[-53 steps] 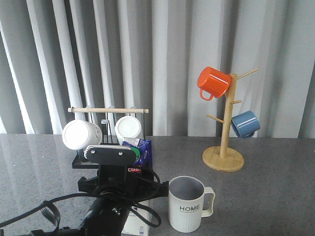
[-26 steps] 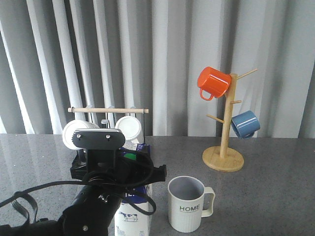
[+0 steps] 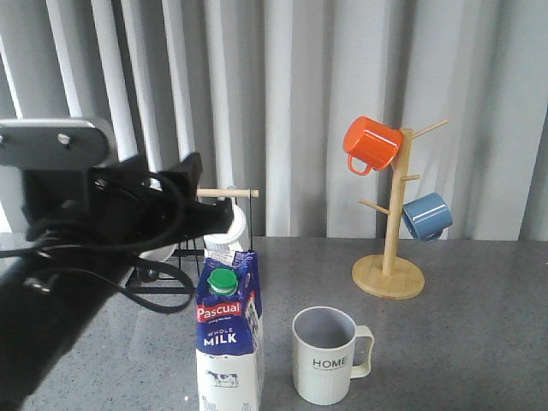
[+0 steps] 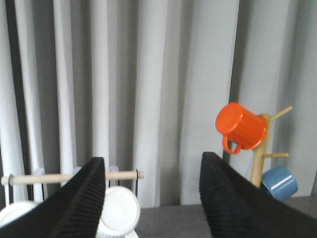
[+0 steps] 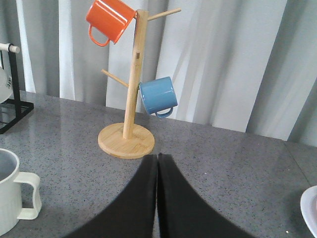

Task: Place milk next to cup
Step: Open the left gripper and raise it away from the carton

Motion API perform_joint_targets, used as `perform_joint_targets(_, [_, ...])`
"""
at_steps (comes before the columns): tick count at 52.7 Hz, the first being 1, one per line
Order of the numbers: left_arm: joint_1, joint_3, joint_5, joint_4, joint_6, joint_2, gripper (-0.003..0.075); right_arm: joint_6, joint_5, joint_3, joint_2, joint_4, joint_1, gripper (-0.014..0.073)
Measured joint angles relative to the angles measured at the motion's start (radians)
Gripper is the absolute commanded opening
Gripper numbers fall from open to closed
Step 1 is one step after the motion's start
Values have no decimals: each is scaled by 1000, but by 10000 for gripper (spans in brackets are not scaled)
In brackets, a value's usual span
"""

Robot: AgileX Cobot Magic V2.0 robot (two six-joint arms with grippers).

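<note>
Left hand raised, fingers spread wide and empty, right hand with fingers pressed together

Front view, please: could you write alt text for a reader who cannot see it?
A milk carton stands upright just left of the HOME cup on a grey table. The left arm is raised at left; a mug tree stands behind.

Milk base cut off below frame edge

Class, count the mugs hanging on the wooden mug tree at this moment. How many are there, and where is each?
2. An orange mug hangs near the top of the mug tree; a blue mug hangs lower on the other side.
</note>
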Motion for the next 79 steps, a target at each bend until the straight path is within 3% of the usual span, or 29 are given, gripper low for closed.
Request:
perform_joint_targets(6, [0, 0, 3, -50, 98, -91, -12, 0, 0, 0, 0, 0, 0, -3])
perform_joint_targets(14, [0, 0, -29, -156, 284, -199, -8, 0, 0, 0, 0, 0, 0, -3])
perform_joint_targets(21, [0, 0, -101, -207, 369, -272, -8, 0, 0, 0, 0, 0, 0, -3])
perform_joint_targets(31, [0, 0, -158, -229, 384, -334, -8, 0, 0, 0, 0, 0, 0, -3])
perform_joint_targets(59, [0, 0, -143, -229, 387, -346, -8, 0, 0, 0, 0, 0, 0, -3])
perform_joint_targets(65, [0, 0, -34, -151, 322, -353, -8, 0, 0, 0, 0, 0, 0, -3])
perform_joint_targets(69, [0, 1, 50, -14, 194, -375, -8, 0, 0, 0, 0, 0, 0, -3])
perform_joint_targets(79, [69, 96, 105, 271, -104, -462, -8, 0, 1, 0, 0, 0, 0, -3])
